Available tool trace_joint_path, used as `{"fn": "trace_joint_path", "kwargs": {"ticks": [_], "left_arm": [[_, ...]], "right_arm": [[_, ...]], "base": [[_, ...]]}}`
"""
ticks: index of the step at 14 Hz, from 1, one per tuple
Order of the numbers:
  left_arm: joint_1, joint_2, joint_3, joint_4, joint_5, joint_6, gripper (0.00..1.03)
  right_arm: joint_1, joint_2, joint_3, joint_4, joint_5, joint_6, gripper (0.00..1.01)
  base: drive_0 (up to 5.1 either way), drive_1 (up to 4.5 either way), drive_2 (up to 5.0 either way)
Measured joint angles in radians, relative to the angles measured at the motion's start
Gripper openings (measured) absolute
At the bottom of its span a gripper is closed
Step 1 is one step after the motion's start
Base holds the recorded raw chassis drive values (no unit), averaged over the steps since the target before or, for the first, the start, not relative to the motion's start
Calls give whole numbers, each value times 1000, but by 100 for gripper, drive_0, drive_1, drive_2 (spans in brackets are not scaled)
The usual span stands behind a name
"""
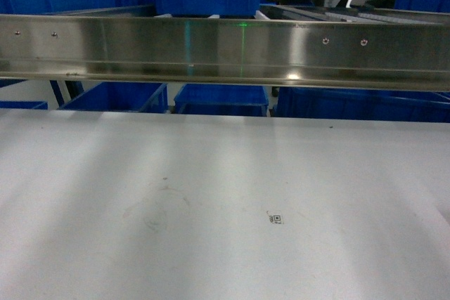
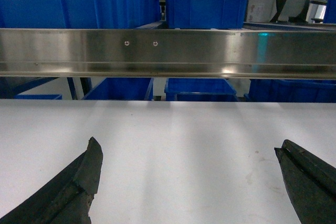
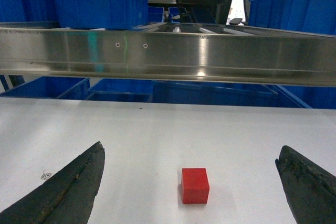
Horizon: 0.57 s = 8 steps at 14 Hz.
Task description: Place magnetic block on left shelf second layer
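With right gripper [image 3: 190, 182] wide open and empty, centre over red magnetic block [image 3: 195, 185] resting on white tabletop [image 3: 157, 129] between the fingers, lower squarely, then close; left gripper [image 2: 191, 182] likewise open, empty.

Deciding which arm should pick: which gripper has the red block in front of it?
The right gripper: the red block lies between its open jaws. The left gripper faces only bare tabletop.
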Motion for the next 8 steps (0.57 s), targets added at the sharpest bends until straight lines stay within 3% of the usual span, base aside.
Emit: {"fn": "trace_joint_path", "kwargs": {"ticks": [8], "left_arm": [[0,0,0,0,0,0,98]], "right_arm": [[0,0,0,0,0,0,98]], "base": [[0,0,0]]}}
